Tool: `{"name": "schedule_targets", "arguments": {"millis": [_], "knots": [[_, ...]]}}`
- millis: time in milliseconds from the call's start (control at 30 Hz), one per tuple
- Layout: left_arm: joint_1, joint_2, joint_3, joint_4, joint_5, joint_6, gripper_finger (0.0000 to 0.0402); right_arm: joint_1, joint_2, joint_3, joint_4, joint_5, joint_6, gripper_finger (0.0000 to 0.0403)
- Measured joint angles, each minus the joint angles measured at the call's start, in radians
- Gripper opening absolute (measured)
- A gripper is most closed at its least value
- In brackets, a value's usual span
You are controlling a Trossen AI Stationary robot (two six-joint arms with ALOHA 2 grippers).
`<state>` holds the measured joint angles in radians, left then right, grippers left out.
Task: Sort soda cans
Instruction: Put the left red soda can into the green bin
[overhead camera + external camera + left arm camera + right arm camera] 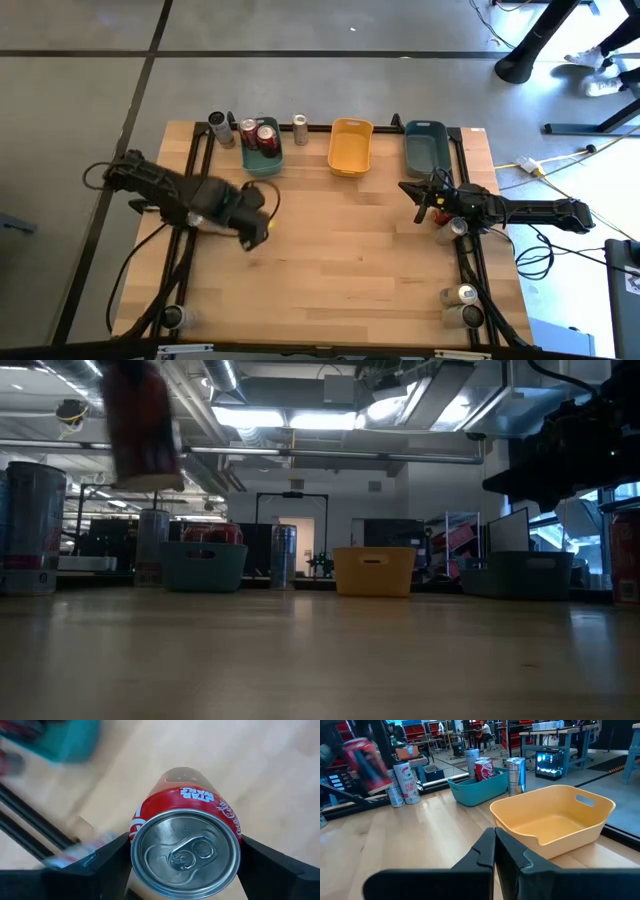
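Note:
My left gripper (pixel 254 228) hangs over the left half of the table, shut on a red soda can (pixel 186 827). In the low view the can (pixel 140 425) shows blurred, high above the tabletop. The teal tray (pixel 248 160) at the far left holds red soda cans (pixel 266 138). Right of it stand the yellow tray (pixel 350 146) and the grey-blue tray (pixel 425 146). My right gripper (pixel 413 190) waits shut at the right, in front of the grey-blue tray; its shut fingers (pixel 495 847) point level toward the yellow tray (pixel 555 817). My left gripper pinches the red can between its two fingers (pixel 107 860), one on each opposite side of the wall just below the silver top rim (pixel 137 855). The fingers come from above, pointing steeply down. The can hangs upright below them, top up, lifted clear of the table.
Loose cans stand at the far edge left of the teal tray (pixel 221 130) and between the teal and yellow trays (pixel 300 124). More cans lie at the near right corner (pixel 461 296), and one sits under the right arm (pixel 457 228). Bare wood fills the table's middle.

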<state>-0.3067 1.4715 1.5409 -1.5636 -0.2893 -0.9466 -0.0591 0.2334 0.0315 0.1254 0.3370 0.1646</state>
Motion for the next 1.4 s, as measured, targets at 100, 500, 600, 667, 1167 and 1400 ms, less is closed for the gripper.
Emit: {"name": "schedule_targets", "arguments": {"millis": [100,500,600,667,1167,1400], "knots": [[0.105,0.0,0.015,-0.001,-0.032,0.109,0.0291,0.0,0.0,0.0,0.0,0.0,0.0,0.001],[0.56,0.0,0.024,0.004,-0.101,0.467,0.0292,0.0,0.0,0.0,-0.001,0.0,0.001,0.001],[0.653,0.0,0.006,0.036,-0.101,0.525,0.0292,0.0,0.0,0.0,-0.001,0.0,0.001,0.001],[0.706,0.0,-0.025,0.093,-0.096,0.568,0.0292,0.0,0.0,0.0,-0.001,0.007,0.001,0.001],[0.948,0.004,-0.271,0.372,-0.028,0.755,0.0292,0.0,0.0,0.0,-0.001,0.012,0.003,0.001],[0.969,0.005,-0.367,0.485,-0.004,0.779,0.0292,0.0,0.0,0.0,-0.001,0.014,0.003,0.001]]}}
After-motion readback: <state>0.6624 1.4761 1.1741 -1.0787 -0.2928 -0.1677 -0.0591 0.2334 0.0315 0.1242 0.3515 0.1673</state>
